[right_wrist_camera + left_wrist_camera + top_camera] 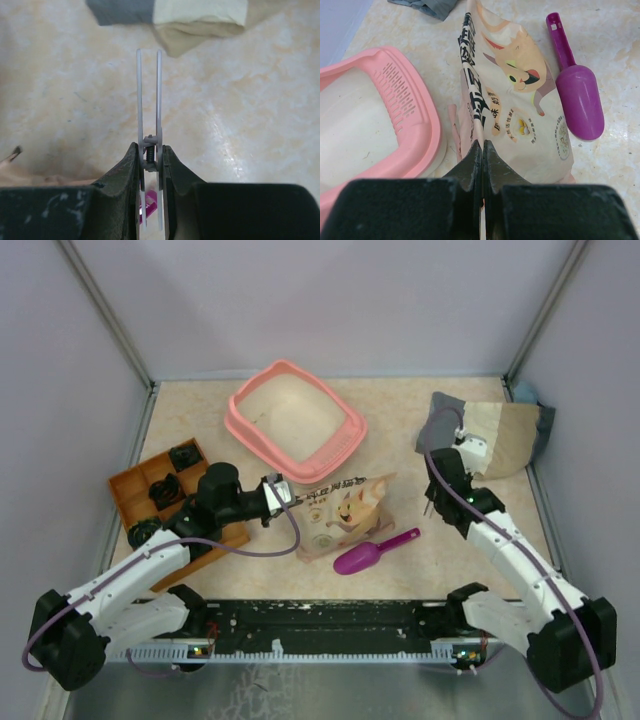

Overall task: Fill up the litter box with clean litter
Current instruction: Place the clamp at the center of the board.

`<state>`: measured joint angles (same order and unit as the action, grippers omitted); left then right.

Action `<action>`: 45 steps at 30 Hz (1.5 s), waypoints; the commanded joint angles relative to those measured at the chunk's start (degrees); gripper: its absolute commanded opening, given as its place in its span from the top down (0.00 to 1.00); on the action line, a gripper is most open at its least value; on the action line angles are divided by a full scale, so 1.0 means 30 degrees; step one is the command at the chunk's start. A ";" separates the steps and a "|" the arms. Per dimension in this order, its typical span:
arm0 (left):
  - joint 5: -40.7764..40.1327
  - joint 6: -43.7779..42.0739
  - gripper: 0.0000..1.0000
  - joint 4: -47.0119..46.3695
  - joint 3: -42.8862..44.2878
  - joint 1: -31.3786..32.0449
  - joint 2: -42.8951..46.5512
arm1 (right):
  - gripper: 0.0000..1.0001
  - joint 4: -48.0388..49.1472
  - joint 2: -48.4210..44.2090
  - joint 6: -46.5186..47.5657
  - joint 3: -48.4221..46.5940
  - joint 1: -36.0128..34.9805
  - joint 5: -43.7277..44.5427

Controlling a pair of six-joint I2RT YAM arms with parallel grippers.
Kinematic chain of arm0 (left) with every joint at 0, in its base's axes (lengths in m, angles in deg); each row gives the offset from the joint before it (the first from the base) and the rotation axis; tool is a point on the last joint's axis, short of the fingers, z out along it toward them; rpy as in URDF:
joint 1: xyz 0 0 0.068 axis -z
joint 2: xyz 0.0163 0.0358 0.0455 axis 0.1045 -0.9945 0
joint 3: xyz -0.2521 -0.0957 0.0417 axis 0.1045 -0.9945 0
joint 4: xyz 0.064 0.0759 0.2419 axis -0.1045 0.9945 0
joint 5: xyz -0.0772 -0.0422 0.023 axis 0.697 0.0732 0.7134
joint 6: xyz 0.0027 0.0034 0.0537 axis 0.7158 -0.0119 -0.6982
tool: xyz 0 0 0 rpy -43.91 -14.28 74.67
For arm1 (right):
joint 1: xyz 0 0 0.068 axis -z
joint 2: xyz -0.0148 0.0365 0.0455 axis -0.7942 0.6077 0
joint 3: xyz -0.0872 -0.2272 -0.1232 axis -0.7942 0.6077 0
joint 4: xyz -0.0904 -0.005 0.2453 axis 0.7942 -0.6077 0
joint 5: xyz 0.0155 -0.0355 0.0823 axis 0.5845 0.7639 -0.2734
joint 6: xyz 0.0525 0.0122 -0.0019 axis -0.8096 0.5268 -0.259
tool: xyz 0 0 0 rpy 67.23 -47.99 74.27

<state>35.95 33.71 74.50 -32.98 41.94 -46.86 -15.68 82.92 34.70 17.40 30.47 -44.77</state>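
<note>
Tool tips first: our left tool [482, 146] is pinched fully together on the upper edge of the beige printed paper bag [520, 100], with the paper caught in its grip. The bag stretches away from it across the desk [420, 570], cartoon cat face up. Just beside the bag on one side we see the salmon-pink litter box [415, 107], its perforated rim nearest the bag and its pale inside open to the top. On the other side the magenta scoop [577, 95] lies flat on the desk, close to the bag but apart from it, bowl toward the arms. From above, the box sits toward the far middle of the desk, behind the bag. Our right tool [150, 150] is narrowed onto a grey spring clip [148, 90], held at its hinge, the two thin prongs reaching out over bare desk. Beyond the prongs lies a folded grey and yellow cloth [165, 15]. An orange compartmented tray [125, 490] sits at the left by our left arm.
</note>
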 commanded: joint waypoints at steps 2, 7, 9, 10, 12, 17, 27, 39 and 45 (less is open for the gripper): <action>0.0041 -0.0024 1.00 -0.2696 0.1271 0.0060 0.0697 | 1.00 -0.2868 0.2415 -0.5534 0.0248 0.0899 0.4196; 0.0126 -0.0155 1.00 -0.2602 0.1258 0.0089 0.0716 | 1.00 -0.1631 0.3006 -0.5838 0.1861 0.4665 0.2640; 0.0176 -0.0204 1.00 -0.2574 0.1264 0.0089 0.0677 | 1.00 -0.1422 0.2909 -0.5831 0.2250 0.5742 0.2551; 0.0193 -0.0230 1.00 -0.2574 0.1258 0.0089 0.0680 | 1.00 -0.1405 0.2859 -0.5815 0.2347 0.6122 0.2652; 0.0261 -0.0250 1.00 -0.2586 0.1283 0.0089 0.0654 | 1.00 -0.1499 0.2893 -0.5938 0.2489 0.6622 0.3031; 0.0504 -0.0247 1.00 -0.2543 0.1282 0.0089 0.0627 | 1.00 -0.2234 0.3672 -0.7453 0.2481 0.7407 0.3836; 0.0870 -0.0445 1.00 -0.2425 0.1202 0.0118 0.0665 | 0.72 -0.1039 0.3802 -0.7284 0.2742 0.7487 0.4200; 0.0636 -0.0328 1.00 -0.2430 0.1302 0.0133 0.0542 | 0.38 -0.2681 0.1285 -0.6515 0.0993 0.7487 0.3615; -0.0229 -0.0104 1.00 -0.2536 0.1428 0.0119 0.0490 | 0.40 -0.5628 0.1863 -0.7558 -0.1421 0.7378 0.2040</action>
<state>36.45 33.69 74.63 -32.98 42.03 -46.86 -26.96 87.95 14.57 18.56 52.46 -35.88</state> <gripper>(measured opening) 0.009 0.619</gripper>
